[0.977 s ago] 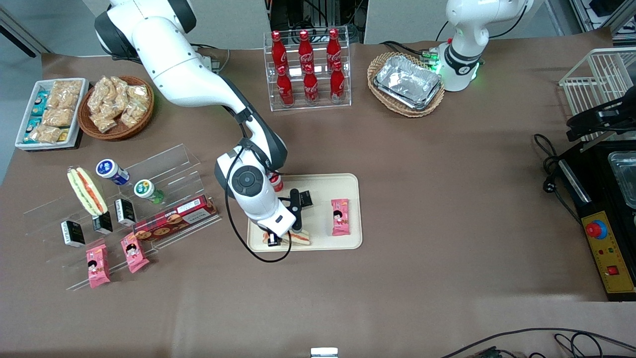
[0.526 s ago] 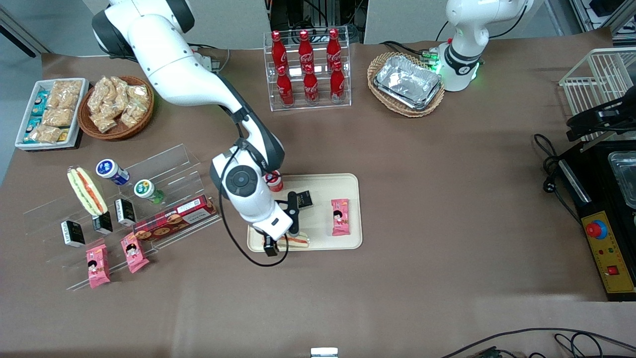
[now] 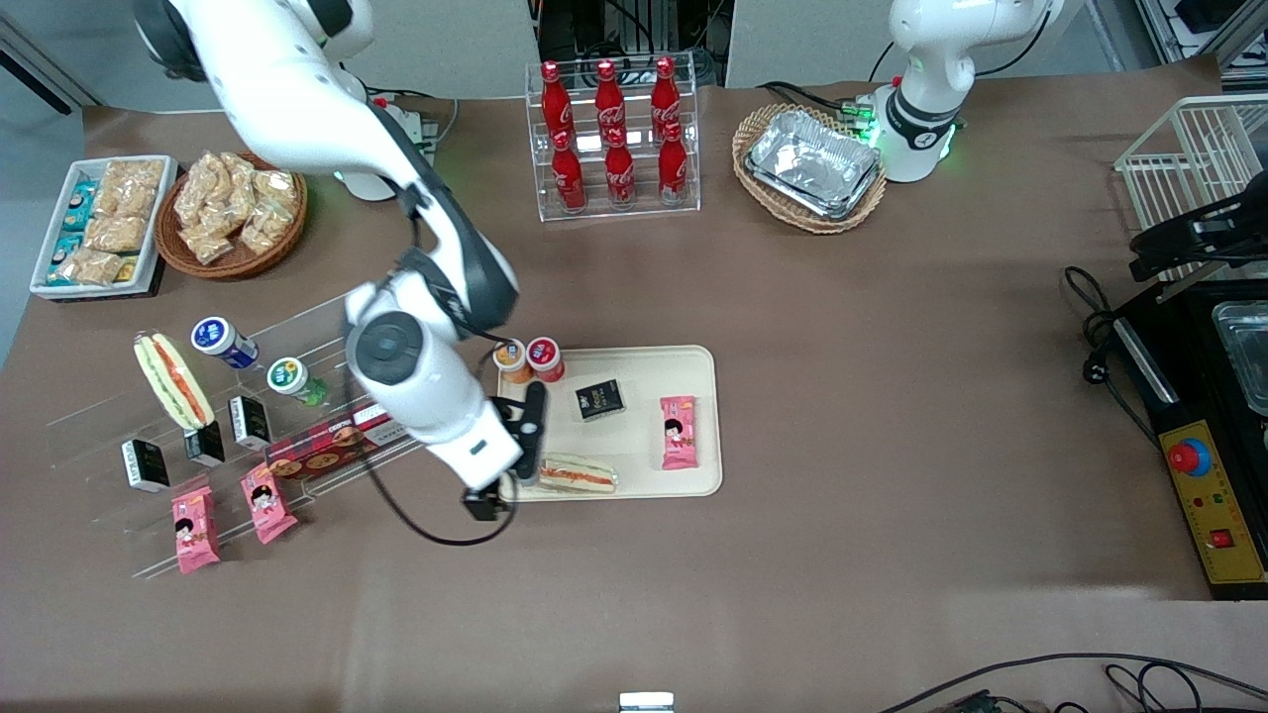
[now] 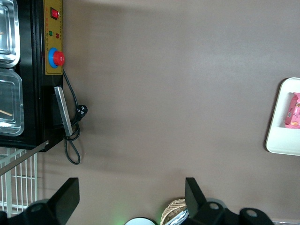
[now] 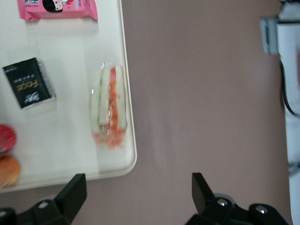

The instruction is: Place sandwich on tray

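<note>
Lying on tray [image 3: 693, 358], sandwich [image 3: 577, 476], end effector [image 3: 532, 436] open beside it

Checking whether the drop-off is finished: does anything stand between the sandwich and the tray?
Nothing visible does. The sandwich already lies on the tray, near its front rim. The gripper, jaws open, hangs off the tray's edge over the table, holding nothing.

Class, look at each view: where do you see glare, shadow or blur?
Front view: glare on the foil trays; the hand, open, hangs beside the sandwich on the tray. Right wrist view: slightly soft overall, the sandwich wrapper faintly shiny. Left wrist view: even light, no strong shadows.
</note>
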Controlling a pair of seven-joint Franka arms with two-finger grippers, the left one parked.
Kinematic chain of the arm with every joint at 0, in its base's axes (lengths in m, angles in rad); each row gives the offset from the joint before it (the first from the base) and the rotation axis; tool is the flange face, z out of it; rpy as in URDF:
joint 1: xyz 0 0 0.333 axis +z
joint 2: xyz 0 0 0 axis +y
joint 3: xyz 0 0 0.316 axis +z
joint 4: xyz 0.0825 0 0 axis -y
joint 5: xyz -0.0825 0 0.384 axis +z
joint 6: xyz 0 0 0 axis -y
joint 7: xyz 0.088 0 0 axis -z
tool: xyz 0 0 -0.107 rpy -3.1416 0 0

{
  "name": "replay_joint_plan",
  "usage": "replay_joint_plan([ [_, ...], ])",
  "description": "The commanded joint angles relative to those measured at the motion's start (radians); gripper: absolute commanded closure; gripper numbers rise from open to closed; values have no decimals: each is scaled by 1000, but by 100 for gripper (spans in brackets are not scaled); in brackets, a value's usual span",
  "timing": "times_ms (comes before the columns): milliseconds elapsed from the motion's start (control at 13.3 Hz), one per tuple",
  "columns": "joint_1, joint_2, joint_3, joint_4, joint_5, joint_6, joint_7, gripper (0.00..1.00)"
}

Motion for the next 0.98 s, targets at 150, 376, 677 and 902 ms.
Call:
replay_joint_plan([
  [150,-136,-214,5,-19,19,-299,221,0],
  [376,-237,-299,7,-19,19,-400,425,0],
  [677,-315,-354,4,-18,18,-413,724,0],
  [902,-369,-399,-11,-16,8,-450,882,0],
])
